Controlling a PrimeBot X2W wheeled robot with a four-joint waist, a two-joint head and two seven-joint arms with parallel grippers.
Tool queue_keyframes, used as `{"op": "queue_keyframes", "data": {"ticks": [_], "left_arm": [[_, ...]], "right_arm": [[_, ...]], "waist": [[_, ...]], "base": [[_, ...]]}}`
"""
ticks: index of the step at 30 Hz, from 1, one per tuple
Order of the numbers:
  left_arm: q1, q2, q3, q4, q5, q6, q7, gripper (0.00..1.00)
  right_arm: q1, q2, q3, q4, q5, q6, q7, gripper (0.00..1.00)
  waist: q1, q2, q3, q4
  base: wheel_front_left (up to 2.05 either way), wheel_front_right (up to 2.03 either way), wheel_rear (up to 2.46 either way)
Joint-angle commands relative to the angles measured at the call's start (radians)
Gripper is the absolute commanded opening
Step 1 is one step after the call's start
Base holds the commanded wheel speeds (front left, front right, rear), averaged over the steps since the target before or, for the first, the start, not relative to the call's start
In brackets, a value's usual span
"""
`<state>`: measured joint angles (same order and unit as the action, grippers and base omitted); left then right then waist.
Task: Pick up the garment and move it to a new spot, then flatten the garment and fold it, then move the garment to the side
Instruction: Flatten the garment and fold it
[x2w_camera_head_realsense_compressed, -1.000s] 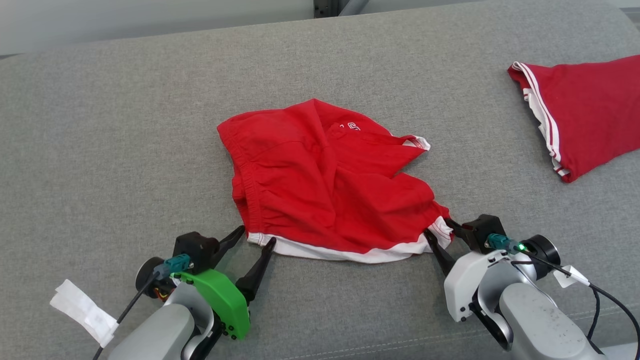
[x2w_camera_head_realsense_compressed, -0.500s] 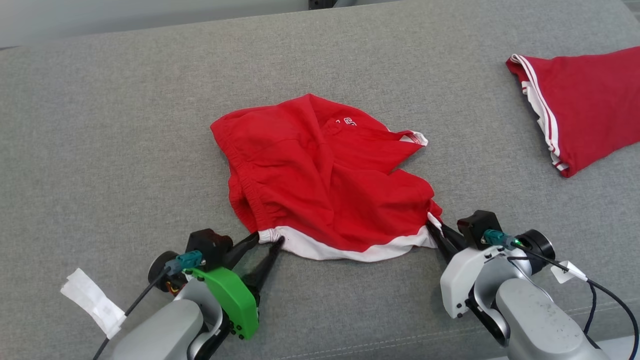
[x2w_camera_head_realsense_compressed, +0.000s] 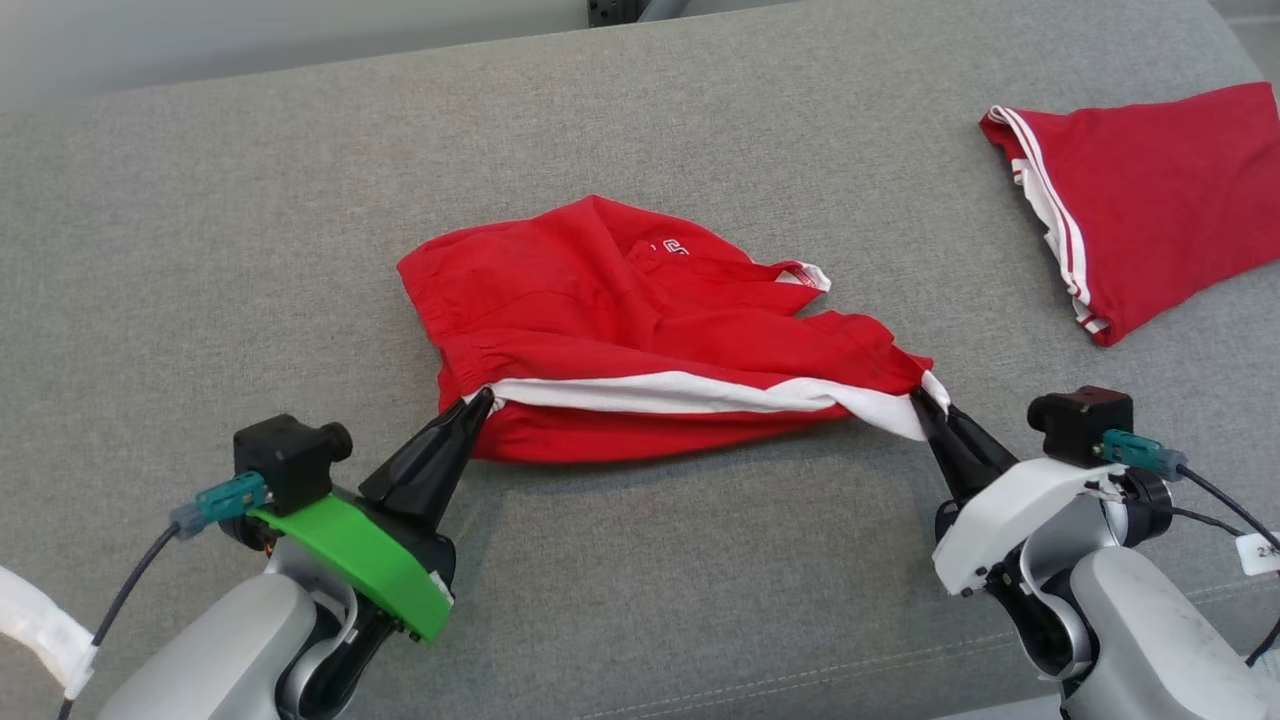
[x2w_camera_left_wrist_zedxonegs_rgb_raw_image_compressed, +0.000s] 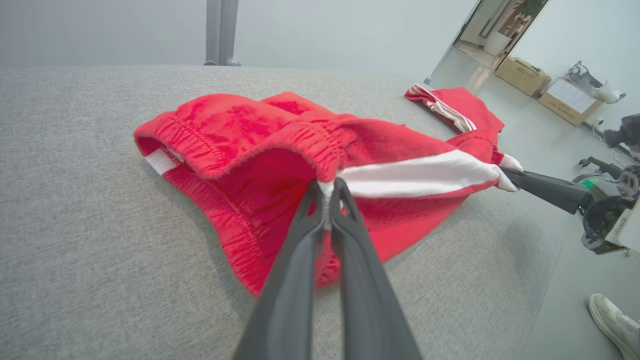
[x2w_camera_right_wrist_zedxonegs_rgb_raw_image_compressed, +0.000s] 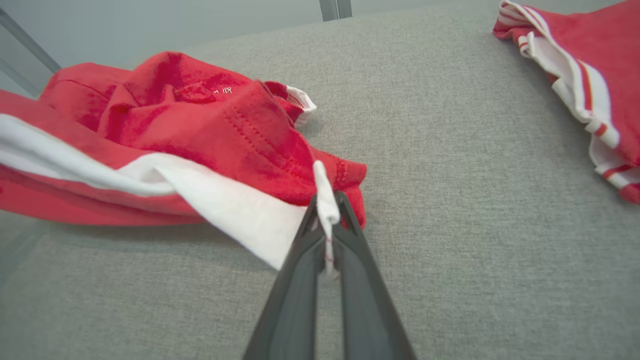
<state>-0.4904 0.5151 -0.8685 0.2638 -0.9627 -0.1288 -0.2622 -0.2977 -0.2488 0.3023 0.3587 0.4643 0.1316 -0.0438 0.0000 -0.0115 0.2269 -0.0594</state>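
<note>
The garment (x2w_camera_head_realsense_compressed: 620, 310) is a pair of red shorts with a white band, crumpled in the middle of the grey cushion (x2w_camera_head_realsense_compressed: 200, 250). My left gripper (x2w_camera_head_realsense_compressed: 478, 400) is shut on the near left corner of its white hem, seen close in the left wrist view (x2w_camera_left_wrist_zedxonegs_rgb_raw_image_compressed: 327, 187). My right gripper (x2w_camera_head_realsense_compressed: 920, 398) is shut on the near right corner of that hem, the white cloth pinched between its fingertips (x2w_camera_right_wrist_zedxonegs_rgb_raw_image_compressed: 326, 210). The white hem stretches taut between the two grippers, lifted a little off the cushion, while the rest of the garment (x2w_camera_left_wrist_zedxonegs_rgb_raw_image_compressed: 240, 135) (x2w_camera_right_wrist_zedxonegs_rgb_raw_image_compressed: 190, 115) lies behind and in front of it.
A second red garment with white stripes (x2w_camera_head_realsense_compressed: 1130, 200) lies at the far right of the cushion (x2w_camera_right_wrist_zedxonegs_rgb_raw_image_compressed: 580, 65). The cushion's far edge (x2w_camera_head_realsense_compressed: 300, 75) runs along the top. Past its right end are bare floor, cardboard boxes (x2w_camera_left_wrist_zedxonegs_rgb_raw_image_compressed: 550, 85) and a person's shoe (x2w_camera_left_wrist_zedxonegs_rgb_raw_image_compressed: 612, 315).
Both grippers closed on the hem's near corners, then lifted and pulled apart, drawing the white edge taut and turning it up over the red cloth. The head camera shifted slightly.
</note>
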Motion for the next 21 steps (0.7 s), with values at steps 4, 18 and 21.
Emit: {"op": "queue_keyframes", "data": {"ticks": [4, 18, 21], "left_arm": [[0.056, 0.076, 0.030, -0.174, -0.045, 0.020, 0.017, 0.00], [0.130, 0.247, 0.109, -0.635, -0.089, 0.156, 0.070, 0.00], [0.124, 0.281, 0.149, -0.721, -0.115, 0.175, 0.072, 0.00]], "right_arm": [[0.083, -0.039, -0.024, -0.172, 0.221, -0.002, 0.078, 0.00], [0.241, -0.086, -0.230, -0.518, 0.612, -0.001, 0.196, 0.00], [0.265, -0.080, -0.296, -0.608, 0.706, -0.001, 0.227, 0.00]], "waist": [[0.0000, 0.0115, -0.008, -0.010], [0.0000, 0.0115, -0.007, -0.035], [0.0000, 0.0115, 0.001, -0.036]], "base": [[0.00, 0.00, 0.00], [0.00, 0.00, 0.00], [0.00, 0.00, 0.00]]}}
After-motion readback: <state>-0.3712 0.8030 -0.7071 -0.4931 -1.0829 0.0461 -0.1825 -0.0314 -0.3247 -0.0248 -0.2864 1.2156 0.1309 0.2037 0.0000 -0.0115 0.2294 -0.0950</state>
